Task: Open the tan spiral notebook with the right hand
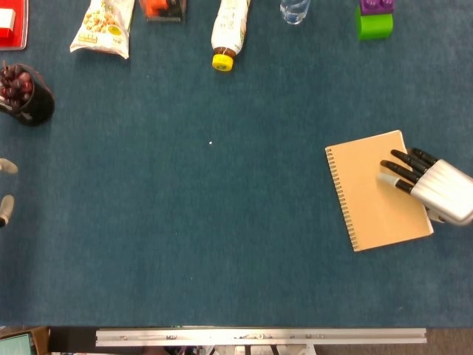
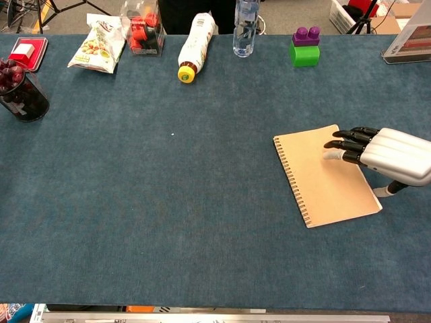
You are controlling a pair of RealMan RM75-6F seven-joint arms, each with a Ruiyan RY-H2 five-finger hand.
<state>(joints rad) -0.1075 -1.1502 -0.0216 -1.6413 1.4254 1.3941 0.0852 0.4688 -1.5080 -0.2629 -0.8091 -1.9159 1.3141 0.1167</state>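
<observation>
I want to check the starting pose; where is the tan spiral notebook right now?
The tan spiral notebook lies closed on the right side of the blue table in both views, with the right hand over its right edge.

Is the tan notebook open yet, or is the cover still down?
Still shut. The tan notebook lies flat with its cover down and no pages showing; the right hand has its fingers on the cover.
</observation>
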